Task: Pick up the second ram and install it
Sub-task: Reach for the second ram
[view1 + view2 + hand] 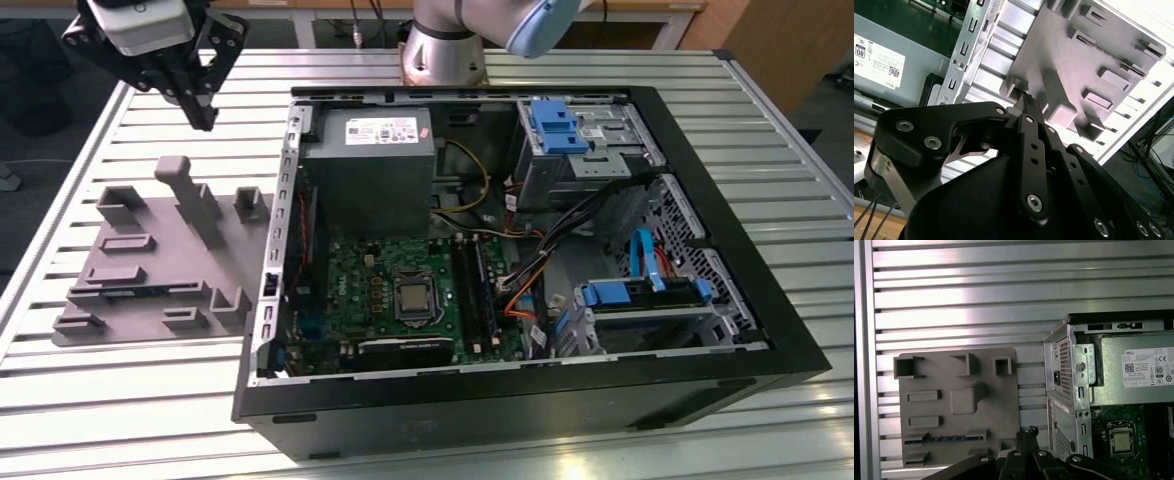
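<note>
The second ram [944,439] is a thin blue-green strip seen edge-on, standing in a slot of the grey holder tray [934,375] in the first wrist view. My gripper [202,112] hangs above the table behind the tray [154,262], well clear of it and left of the open computer case [534,400] in the exterior view. Its black fingertips [1027,432] are drawn together with nothing between them, and the tips [1027,99] look the same in the second wrist view. The motherboard's long black memory slots [470,290] lie inside the case.
The case's raised metal wall [283,230] runs close beside the tray. Inside are a grey power supply [367,165], the processor socket [415,298], orange and black cables [527,285] and blue drive brackets [554,125]. The arm's base [441,50] stands behind the case.
</note>
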{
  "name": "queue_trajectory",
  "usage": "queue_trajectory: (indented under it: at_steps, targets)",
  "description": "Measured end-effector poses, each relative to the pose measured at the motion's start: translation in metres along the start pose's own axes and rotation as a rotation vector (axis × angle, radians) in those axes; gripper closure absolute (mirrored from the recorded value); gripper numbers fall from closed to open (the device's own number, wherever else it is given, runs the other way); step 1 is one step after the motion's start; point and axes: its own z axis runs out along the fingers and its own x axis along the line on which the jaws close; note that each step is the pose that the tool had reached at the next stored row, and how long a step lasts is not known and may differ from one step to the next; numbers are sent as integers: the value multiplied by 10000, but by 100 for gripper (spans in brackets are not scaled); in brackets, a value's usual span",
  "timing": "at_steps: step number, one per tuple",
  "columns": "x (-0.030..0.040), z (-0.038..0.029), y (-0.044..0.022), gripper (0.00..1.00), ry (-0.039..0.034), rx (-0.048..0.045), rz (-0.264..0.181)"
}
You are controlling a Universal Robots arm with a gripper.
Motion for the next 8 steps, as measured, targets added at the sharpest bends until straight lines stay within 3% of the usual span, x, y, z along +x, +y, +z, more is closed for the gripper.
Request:
queue_trajectory:
  at_steps: [8]
  targets:
    - [67,-1,-7,89,0,0,1]
